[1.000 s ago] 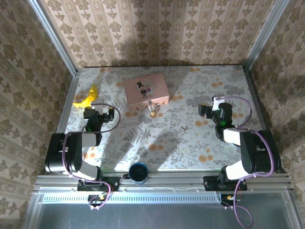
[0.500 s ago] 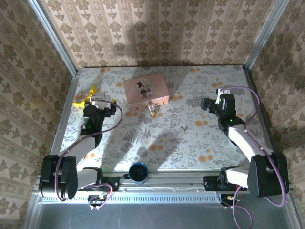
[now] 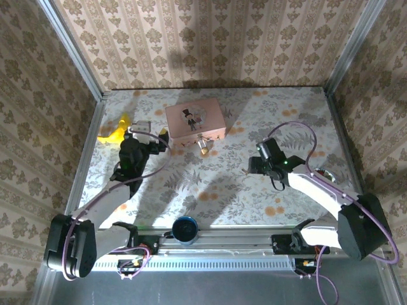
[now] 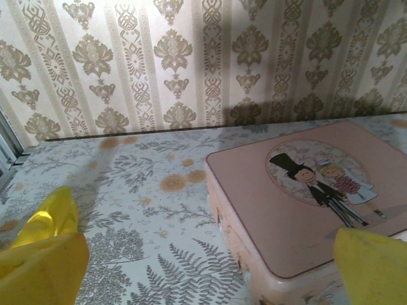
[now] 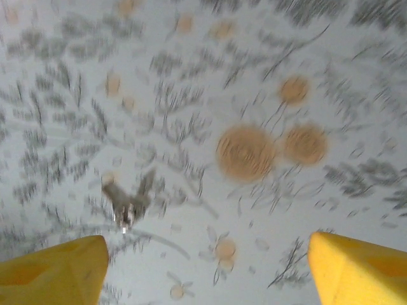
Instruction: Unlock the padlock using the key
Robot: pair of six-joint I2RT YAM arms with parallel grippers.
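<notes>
The tiny silvery-brass padlock (image 3: 204, 147) hangs at the front of the pink box (image 3: 196, 122). In the left wrist view the pink box (image 4: 305, 203) lies ahead on the right, its near left corner between the wide-apart yellow fingers (image 4: 44, 270); my left gripper (image 3: 152, 135) is open and holds nothing. The small metal key (image 5: 126, 204) lies blurred on the floral table, just ahead of the left fingertip of my right gripper (image 5: 206, 273). That right gripper (image 3: 254, 166) hovers over the key's spot, open and empty.
A yellow toy (image 3: 114, 130) lies at the back left, near the left arm. A dark blue cup (image 3: 186, 229) stands at the near edge between the bases. Patterned walls enclose the floral table (image 3: 210, 190) on three sides.
The right arm has swung left and back to the key. The left arm has reached toward the pink box. Box, padlock and key have not moved.
</notes>
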